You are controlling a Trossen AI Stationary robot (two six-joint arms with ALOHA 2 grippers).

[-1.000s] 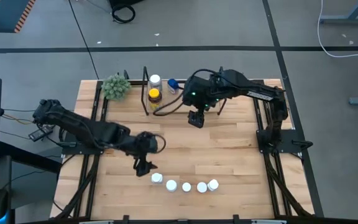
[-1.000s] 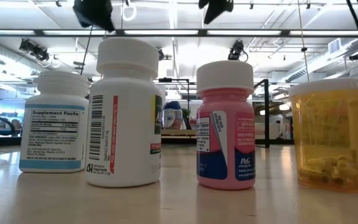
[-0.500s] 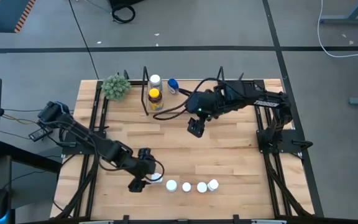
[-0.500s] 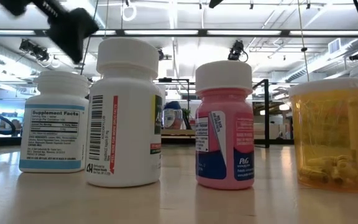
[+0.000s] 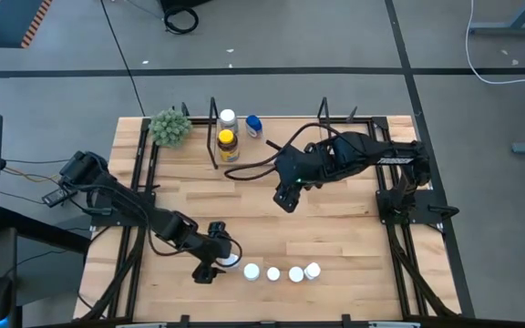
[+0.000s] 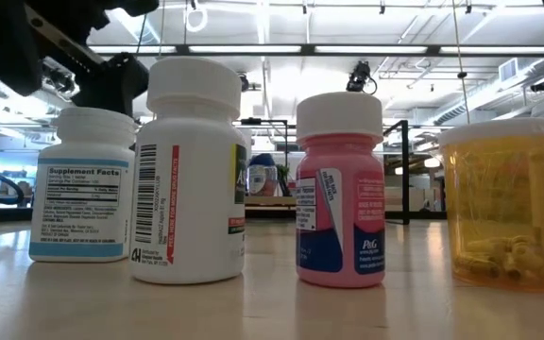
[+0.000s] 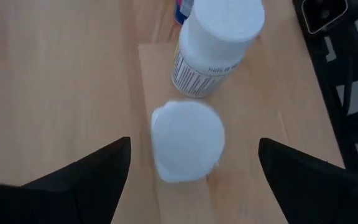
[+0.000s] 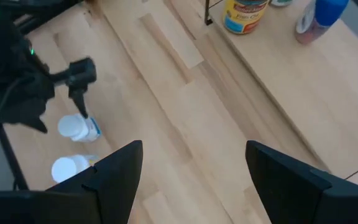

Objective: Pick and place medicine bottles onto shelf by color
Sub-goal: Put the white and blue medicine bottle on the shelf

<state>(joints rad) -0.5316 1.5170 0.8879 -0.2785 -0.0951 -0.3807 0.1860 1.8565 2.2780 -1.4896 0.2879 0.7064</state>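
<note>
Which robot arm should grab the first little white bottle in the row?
The left. Its gripper sits right at the end bottle, open fingers either side. The right gripper hangs over mid-table, farther away.

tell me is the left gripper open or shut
Open. The left gripper shows its two dark jaws spread wide on either side of a white bottle, not touching it.

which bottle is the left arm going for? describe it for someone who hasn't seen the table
Find the row of white-capped bottles near the table's front edge. It is the bottle at the row's left end, white cap, between the left tool's open fingers. Its neighbours stand free.
</note>
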